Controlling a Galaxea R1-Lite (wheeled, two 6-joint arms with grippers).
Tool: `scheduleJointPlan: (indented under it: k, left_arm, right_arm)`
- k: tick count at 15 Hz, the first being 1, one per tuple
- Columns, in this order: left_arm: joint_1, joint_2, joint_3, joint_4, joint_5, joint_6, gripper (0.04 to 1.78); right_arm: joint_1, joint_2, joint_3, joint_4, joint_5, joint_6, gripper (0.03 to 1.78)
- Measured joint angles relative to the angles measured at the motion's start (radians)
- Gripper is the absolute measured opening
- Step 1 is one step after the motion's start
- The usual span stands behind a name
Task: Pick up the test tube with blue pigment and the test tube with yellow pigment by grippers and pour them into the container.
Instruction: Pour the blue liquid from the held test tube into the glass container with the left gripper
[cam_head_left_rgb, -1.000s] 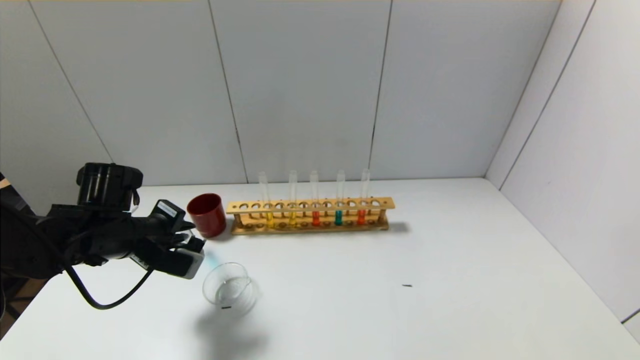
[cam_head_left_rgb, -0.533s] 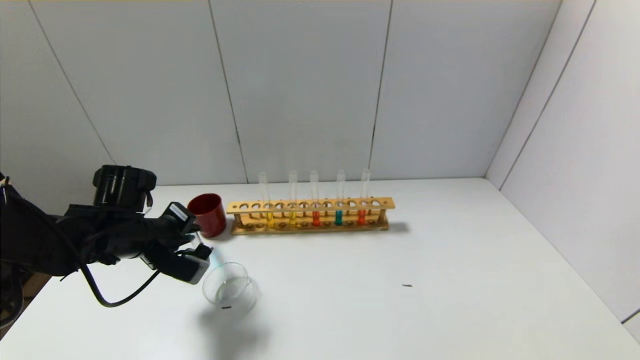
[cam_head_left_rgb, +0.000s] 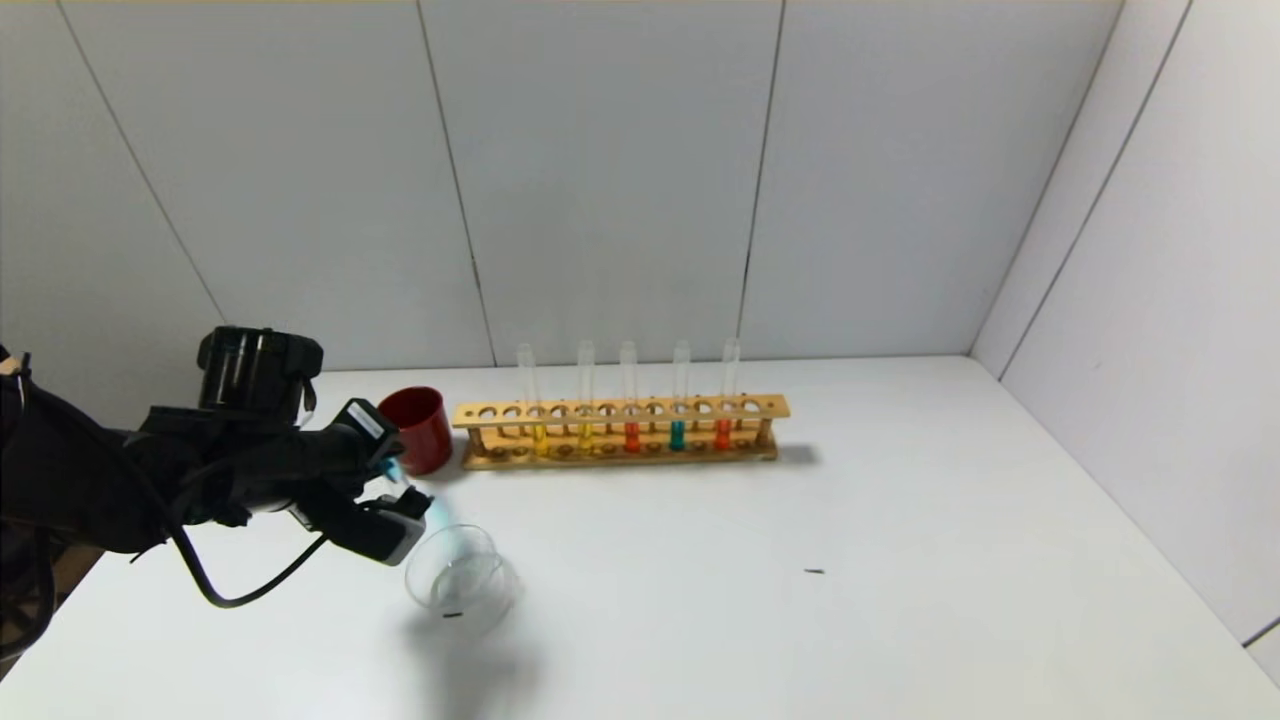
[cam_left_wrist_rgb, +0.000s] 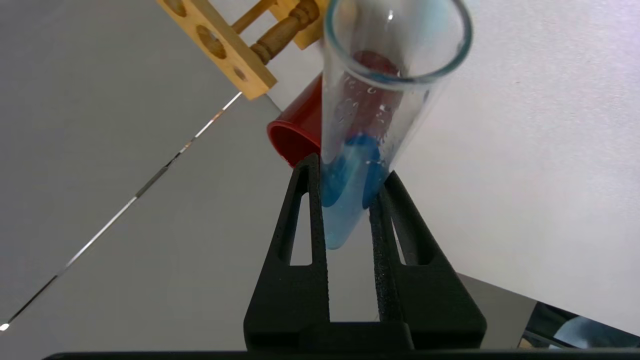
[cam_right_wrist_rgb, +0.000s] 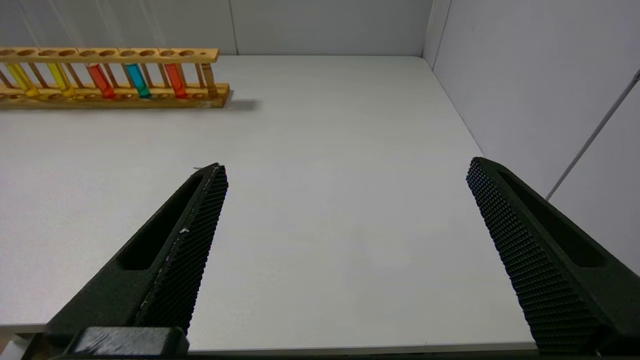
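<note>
Left pincer (cam_head_left_rgb: 400, 490), clamped on the test tube with blue pigment (cam_left_wrist_rgb: 365, 150), holds it tilted at the 10 o'clock rim of the glass container (cam_head_left_rgb: 460, 580) on the white table (cam_head_left_rgb: 800, 620). Dark red cup (cam_head_left_rgb: 415, 428) and wooden rack (cam_head_left_rgb: 620, 432) stand at 12 o'clock; the test tube with yellow pigment (cam_head_left_rgb: 585, 425) is racked. Right pincer (cam_right_wrist_rgb: 345, 250) hangs with fingers wide apart above bare table.

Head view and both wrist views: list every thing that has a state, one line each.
left tool: shut on the blue test tube, beside the glass dish.
blue test tube: held tilted, blue liquid still inside.
right tool: open, empty.
glass dish: upright on the table, no colour visible.
red cup: upright.
wooden rack: holds five upright tubes: two yellow, two orange-red, one teal.
</note>
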Motion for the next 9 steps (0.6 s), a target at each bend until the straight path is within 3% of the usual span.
scheduleJointPlan:
  k: [9]
  left_arm:
    - [-0.019, 0.005, 0.011, -0.029, 0.011, 0.076, 0.30]
  right_arm:
    - [0.000, 0.000, 0.000, 0.000, 0.000, 0.000, 1.75]
